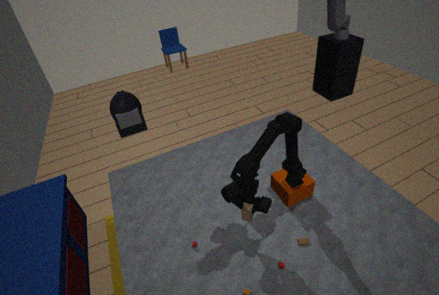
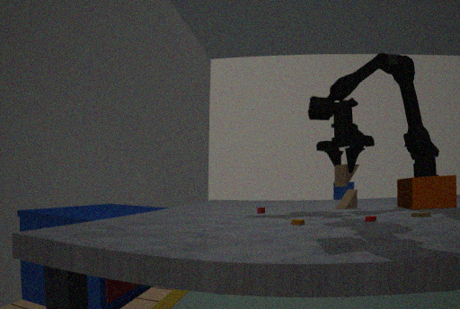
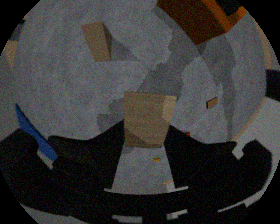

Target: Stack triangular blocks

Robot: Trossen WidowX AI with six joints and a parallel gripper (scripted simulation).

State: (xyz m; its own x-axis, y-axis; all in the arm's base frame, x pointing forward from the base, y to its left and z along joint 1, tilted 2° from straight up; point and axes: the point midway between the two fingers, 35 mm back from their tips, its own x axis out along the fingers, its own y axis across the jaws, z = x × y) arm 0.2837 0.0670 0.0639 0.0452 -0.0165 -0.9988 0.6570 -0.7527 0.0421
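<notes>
My gripper [image 1: 253, 207] [image 2: 345, 166] [image 3: 144, 122] is shut on a tan triangular block [image 1: 247, 212] [image 2: 342, 177] [image 3: 145, 117], held in the air with its fingers pointing down. In the exterior view the held block's right side slants down to the left. The other triangular block [image 2: 349, 200] [image 3: 95, 44] stands on the table [image 1: 163, 206] [image 2: 202, 242], its slope facing left in that view. It shows below the held block there, with a gap between them, and up and left of it in the wrist view. It cannot be made out in the top view.
A small flat tan piece [image 1: 303, 242] [image 2: 420, 215] [image 3: 211, 103] lies on the table. Two red cubes [image 1: 195, 244] [image 1: 281, 265] and a small yellow-orange piece [image 1: 246, 291] [image 2: 297, 222] lie nearby. The arm stands on an orange base [image 1: 291, 190] [image 2: 427, 192].
</notes>
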